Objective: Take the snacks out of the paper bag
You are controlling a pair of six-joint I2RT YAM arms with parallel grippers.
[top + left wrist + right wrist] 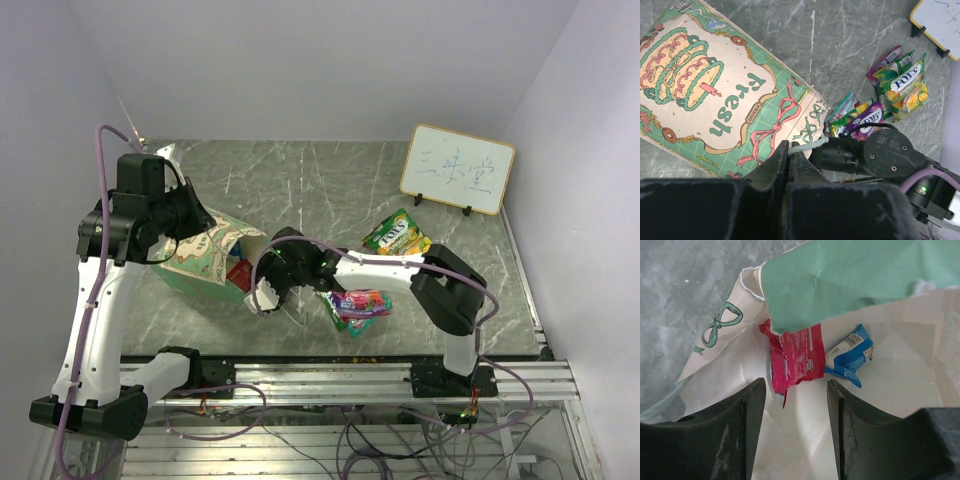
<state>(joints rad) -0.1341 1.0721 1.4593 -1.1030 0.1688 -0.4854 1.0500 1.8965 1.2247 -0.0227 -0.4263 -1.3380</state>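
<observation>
Bag: mint-green paper bag (715,95), cake print, cream inside, on its side on the table (300,190).
Inside: I count two, one red packet (792,357), one blue packet (850,357).
Outside: one green-yellow packet (397,235); a heap (357,305) I can't count.
Left gripper (790,150): clenched on the bag's handle (809,146).
Right gripper (795,385): released, at the bag's mouth.

Worktop (300,180): grey marble-look slab w/ pale veins, fills mid frame in top view. Whiteboard (458,168): upper right of frame, light wood frame, rounded corners, set at an angle on small black feet. Blue handwriting on it, not legible. Same board (940,20) cut off at upper-right corner of left wrist view. Walls (300,60): plain pale, at back + both sides. Alu rail (330,380): runs along worktop's near edge, lower frame. Loose wires (390,445): tangled below rail, bottom centre.
</observation>
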